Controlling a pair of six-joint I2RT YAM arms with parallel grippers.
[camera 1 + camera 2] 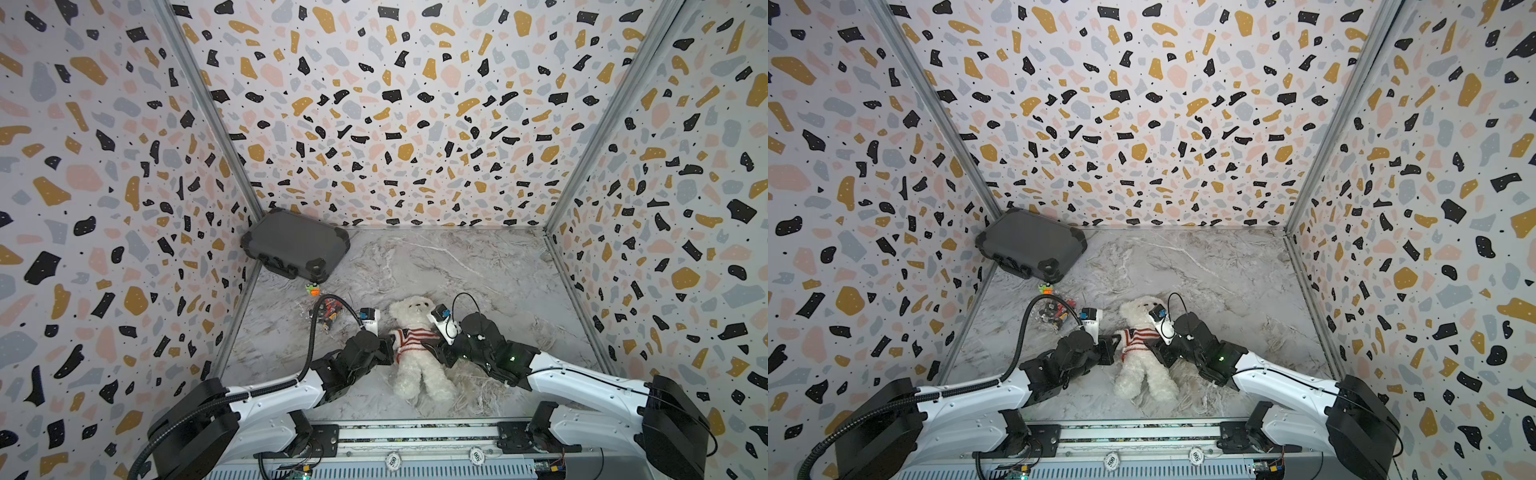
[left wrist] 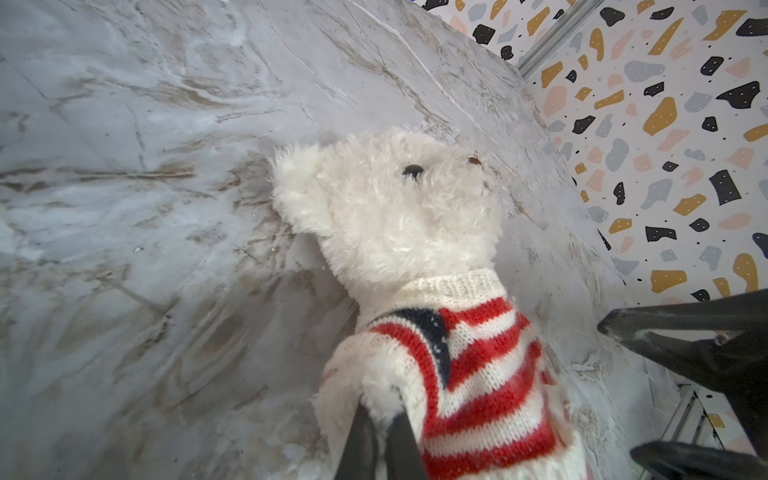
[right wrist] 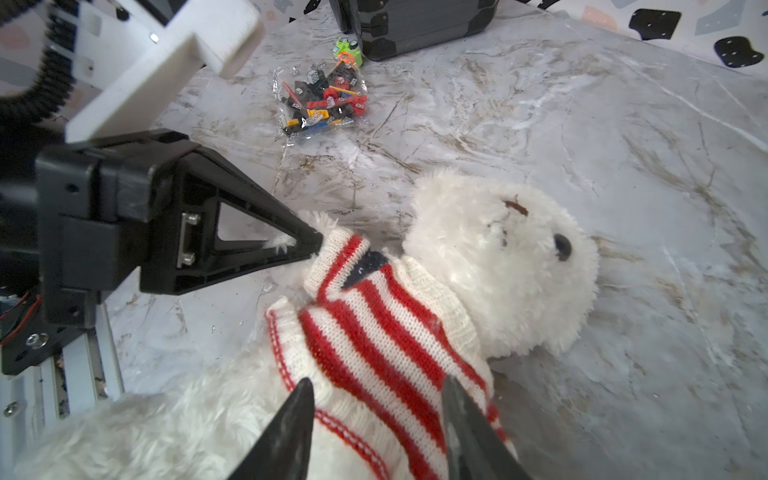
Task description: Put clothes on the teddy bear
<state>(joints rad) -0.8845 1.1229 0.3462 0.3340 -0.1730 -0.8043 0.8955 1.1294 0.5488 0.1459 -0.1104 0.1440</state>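
Teddy bear (image 1: 417, 372) supine; paw between left fingers (image 2: 359, 449).

Teddy bear (image 1: 1140, 368) face-up on table (image 1: 1225, 270), striped sweater (image 1: 1138, 338) on torso.

A dark case (image 1: 293, 245) fills the far-left corner, with a green toy (image 1: 313, 288) and bagged bricks (image 3: 322, 102) nearby.

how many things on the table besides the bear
3: dark case in the far left corner, green toy before it, bag of bricks beside that; more may be hidden.
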